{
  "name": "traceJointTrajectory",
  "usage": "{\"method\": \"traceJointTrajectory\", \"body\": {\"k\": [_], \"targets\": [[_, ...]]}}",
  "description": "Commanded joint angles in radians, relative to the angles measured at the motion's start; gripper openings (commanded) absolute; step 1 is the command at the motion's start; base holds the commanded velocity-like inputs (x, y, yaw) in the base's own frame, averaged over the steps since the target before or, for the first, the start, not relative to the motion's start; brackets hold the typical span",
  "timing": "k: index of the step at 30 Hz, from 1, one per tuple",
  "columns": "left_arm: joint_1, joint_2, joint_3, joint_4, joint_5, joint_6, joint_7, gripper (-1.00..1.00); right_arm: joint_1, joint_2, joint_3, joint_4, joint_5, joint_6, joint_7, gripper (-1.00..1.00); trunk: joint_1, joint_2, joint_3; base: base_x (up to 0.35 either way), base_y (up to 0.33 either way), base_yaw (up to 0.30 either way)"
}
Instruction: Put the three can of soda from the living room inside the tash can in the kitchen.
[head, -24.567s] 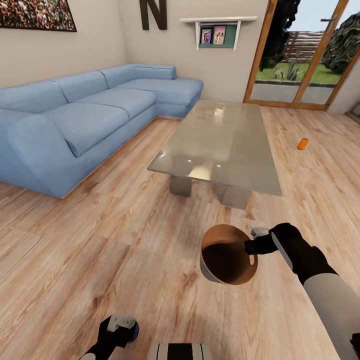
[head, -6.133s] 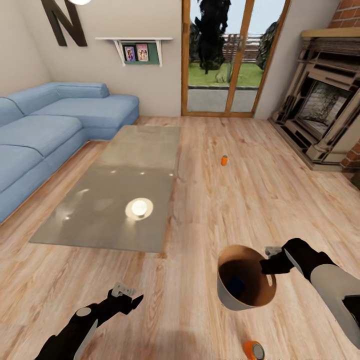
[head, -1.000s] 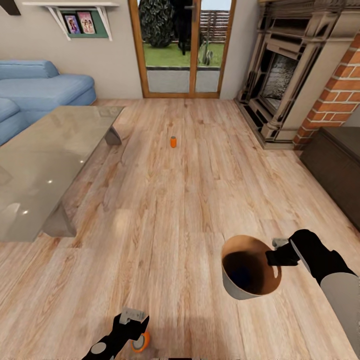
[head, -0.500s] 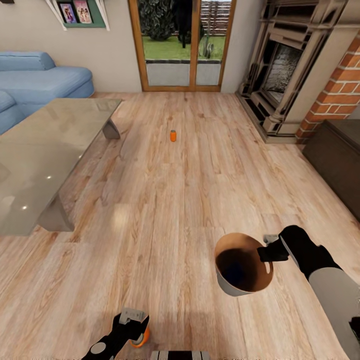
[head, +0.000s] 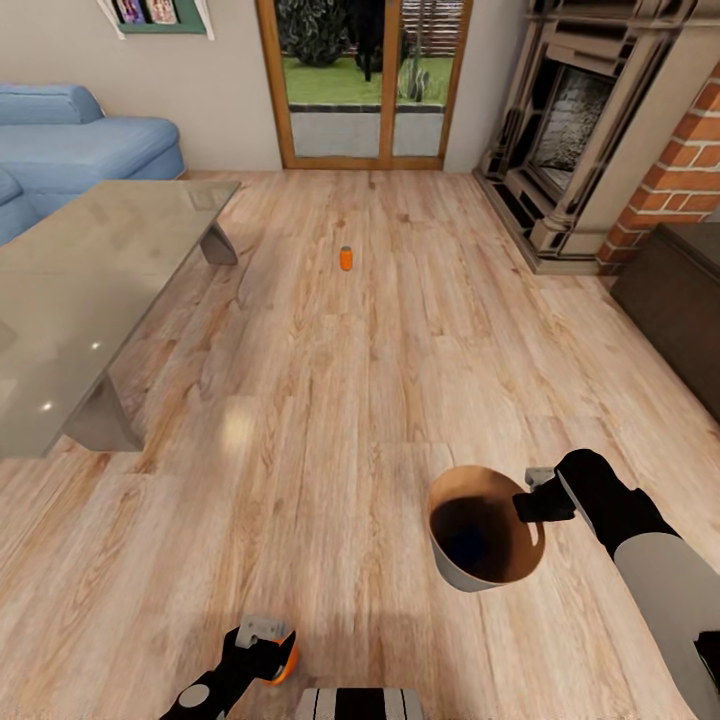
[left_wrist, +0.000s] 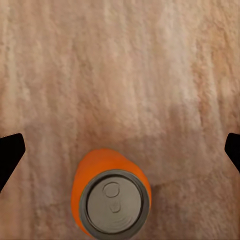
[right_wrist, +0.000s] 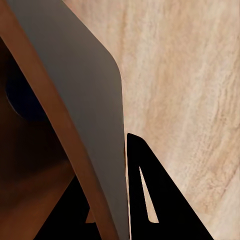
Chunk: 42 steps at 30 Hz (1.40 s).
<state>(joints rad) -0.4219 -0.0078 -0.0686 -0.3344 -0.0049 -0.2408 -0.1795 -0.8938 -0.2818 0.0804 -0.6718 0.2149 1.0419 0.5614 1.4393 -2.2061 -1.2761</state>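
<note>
One orange soda can (left_wrist: 111, 197) stands upright on the wood floor, its grey top facing the left wrist camera. My left gripper (left_wrist: 120, 152) hangs open just above it, with a fingertip at each side edge of that view. In the head view this can (head: 288, 656) peeks out beside the left gripper (head: 262, 638) at the bottom. A second soda can (head: 346, 258) stands far off on the floor towards the glass doors. My right gripper (head: 535, 498) is shut on the rim of the trash can (head: 485, 545), holding it tilted above the floor; a dark finger (right_wrist: 145, 200) lies against its grey wall (right_wrist: 85, 110).
The long grey low table (head: 90, 290) and the blue sofa (head: 90, 140) are at the left. The stone fireplace (head: 580, 130) and a dark cabinet (head: 680, 300) line the right side. Wood-framed glass doors (head: 360, 90) stand at the back.
The head view has shifted a little, so the room sits slightly differently in the picture. The held trash can moved slightly left. The left gripper stays over the near can.
</note>
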Motion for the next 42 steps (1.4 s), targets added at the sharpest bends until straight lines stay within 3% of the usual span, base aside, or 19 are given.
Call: {"method": "traceJointTrajectory", "body": {"k": [1,9,22,28,42], "targets": [[0.0,0.0,0.0,0.0,0.0,0.0,-0.001,1.0,-0.001,0.0,-0.001,0.0,-0.02,0.005,0.006,-1.0,0.004,-0.007,-0.005,0.0,0.0,0.0],[0.0,0.0,-0.007,0.0,-0.002,0.0,-0.001,1.0,-0.001,0.001,-0.002,0.0,-0.02,0.005,0.006,-1.0,0.034,-0.063,-0.042,0.0,0.0,0.0],[0.0,0.0,-0.01,-0.002,0.0,0.0,-0.002,1.0,-0.001,0.002,-0.002,-0.001,-0.02,0.005,0.006,-1.0,0.034,-0.063,-0.06,0.0,0.0,0.0],[0.0,0.0,-0.01,-0.002,0.0,0.001,-0.003,1.0,-0.001,0.001,-0.002,-0.002,-0.019,0.005,0.006,-1.0,0.057,-0.105,-0.082,0.0,0.0,0.0],[0.0,0.0,-0.011,-0.003,0.0,0.0,-0.005,1.0,-0.001,0.001,-0.001,-0.003,-0.019,0.005,0.006,-1.0,0.057,-0.105,-0.101,0.0,0.0,0.0]]}}
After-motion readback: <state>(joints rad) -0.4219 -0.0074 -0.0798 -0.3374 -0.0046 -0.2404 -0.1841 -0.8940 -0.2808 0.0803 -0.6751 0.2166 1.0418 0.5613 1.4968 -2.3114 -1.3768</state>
